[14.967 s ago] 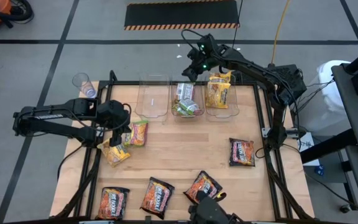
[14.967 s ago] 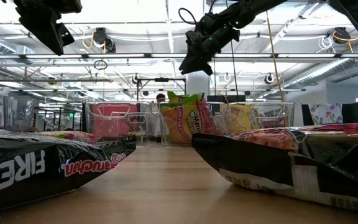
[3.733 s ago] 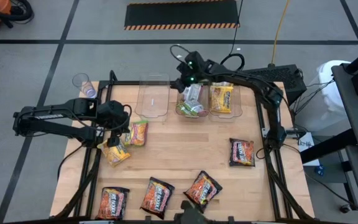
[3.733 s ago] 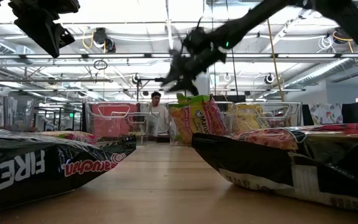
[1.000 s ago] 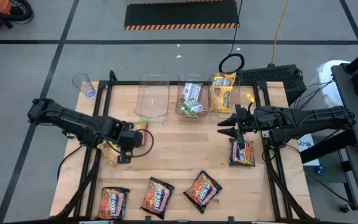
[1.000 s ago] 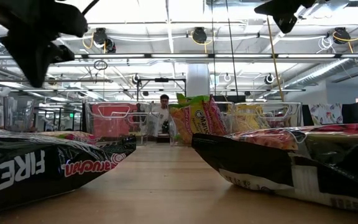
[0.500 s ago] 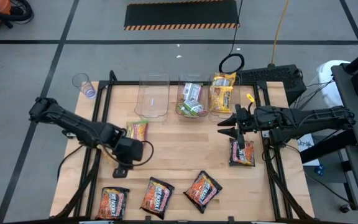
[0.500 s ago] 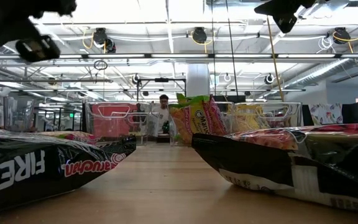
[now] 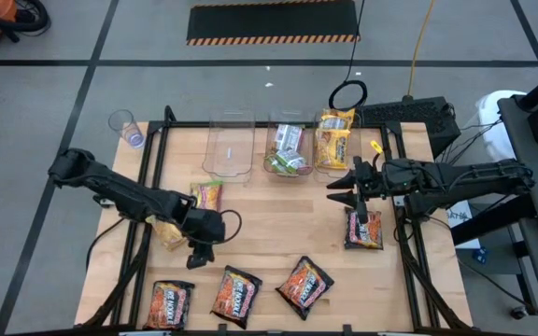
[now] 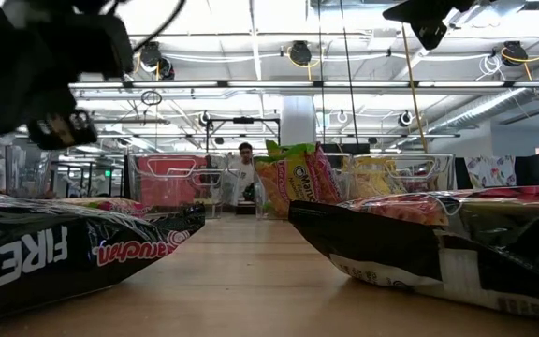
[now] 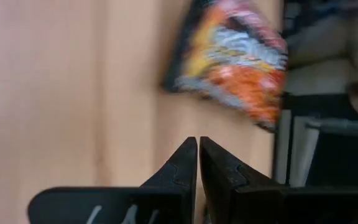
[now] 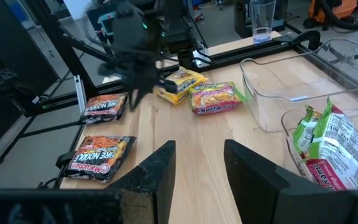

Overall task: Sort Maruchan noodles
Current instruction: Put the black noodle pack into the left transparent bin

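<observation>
My left gripper (image 9: 197, 258) is shut and hovers over bare wood in the table's left half, fingers pointing toward the near edge; in its wrist view (image 11: 197, 140) a dark orange-printed packet (image 11: 235, 56) lies ahead. Behind it lie a yellow packet (image 9: 166, 231) and a green-edged packet (image 9: 206, 195), flat on the wood. Three dark packets (image 9: 168, 303) (image 9: 236, 294) (image 9: 304, 283) lie along the near edge and another (image 9: 363, 228) on the right. My right gripper (image 9: 336, 191) (image 12: 197, 146) is open and hangs above the table's right side, touching nothing.
Three clear bins stand along the far edge: the left one (image 9: 229, 145) holds nothing, the middle one (image 9: 285, 149) green-edged packets, the right one (image 9: 334, 140) yellow packets. A clear cup (image 9: 125, 128) stands off the far left corner. A person (image 10: 244, 168) shows far behind.
My left gripper has swung from beside the green-edged packet toward the near edge, turning so that its fingers point at the near edge; the green-edged packet is now partly hidden by the arm. The right arm has moved from over the bins to above the table's right side.
</observation>
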You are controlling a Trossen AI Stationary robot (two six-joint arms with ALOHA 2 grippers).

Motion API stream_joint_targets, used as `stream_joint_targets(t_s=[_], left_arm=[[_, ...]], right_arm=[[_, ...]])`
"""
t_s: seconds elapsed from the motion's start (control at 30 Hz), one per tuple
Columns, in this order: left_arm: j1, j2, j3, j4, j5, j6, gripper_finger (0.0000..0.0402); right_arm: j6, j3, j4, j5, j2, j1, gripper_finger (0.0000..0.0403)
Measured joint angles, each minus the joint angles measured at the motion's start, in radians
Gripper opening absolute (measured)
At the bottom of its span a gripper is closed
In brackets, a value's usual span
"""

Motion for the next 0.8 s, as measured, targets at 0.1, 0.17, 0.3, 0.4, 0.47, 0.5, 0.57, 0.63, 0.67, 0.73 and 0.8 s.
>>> stream_joint_targets(t_s=[0.1, 0.17, 0.3, 0.4, 0.47, 0.5, 0.57, 0.63, 0.67, 0.73, 0.8], left_arm=[[0.027, 0.016, -0.004, -0.013, -0.052, -0.023, 0.0024], [0.037, 0.011, -0.004, -0.017, -0.075, -0.044, 0.0024], [0.045, 0.012, -0.003, -0.007, -0.088, -0.050, 0.0024], [0.049, 0.012, -0.003, -0.004, -0.089, -0.050, 0.0033], [0.049, 0.014, -0.003, -0.002, -0.090, -0.050, 0.0046], [0.050, 0.017, -0.003, -0.001, -0.092, -0.051, 0.0054], [0.050, 0.019, -0.003, -0.002, -0.092, -0.052, 0.0071], [0.050, 0.020, -0.003, 0.010, -0.092, -0.052, 0.0088], [0.050, 0.027, -0.003, 0.024, -0.092, -0.052, 0.0096], [0.051, 0.036, -0.003, 0.053, -0.098, -0.028, 0.0108], [0.051, 0.045, -0.003, 0.094, -0.099, -0.008, 0.0116]], right_arm=[[0.000, 0.000, 0.006, 0.000, 0.000, 0.000, 0.0130], [0.000, 0.000, 0.015, 0.000, 0.000, 0.000, 0.0130], [0.000, 0.000, 0.024, 0.000, 0.000, 0.000, 0.0130], [0.000, 0.000, 0.040, 0.000, 0.000, 0.000, 0.0130], [0.000, 0.000, 0.053, 0.000, 0.000, 0.000, 0.0130], [0.000, 0.000, 0.057, 0.000, 0.000, 0.000, 0.0130], [0.000, 0.000, 0.056, 0.000, 0.000, 0.000, 0.0130], [0.000, 0.000, 0.056, 0.000, 0.000, 0.000, 0.0130], [0.000, 0.000, 0.056, 0.000, 0.000, 0.000, 0.0130], [0.000, 0.000, 0.056, 0.000, 0.000, 0.000, 0.0130], [0.000, 0.000, 0.056, 0.000, 0.000, 0.000, 0.0130]])
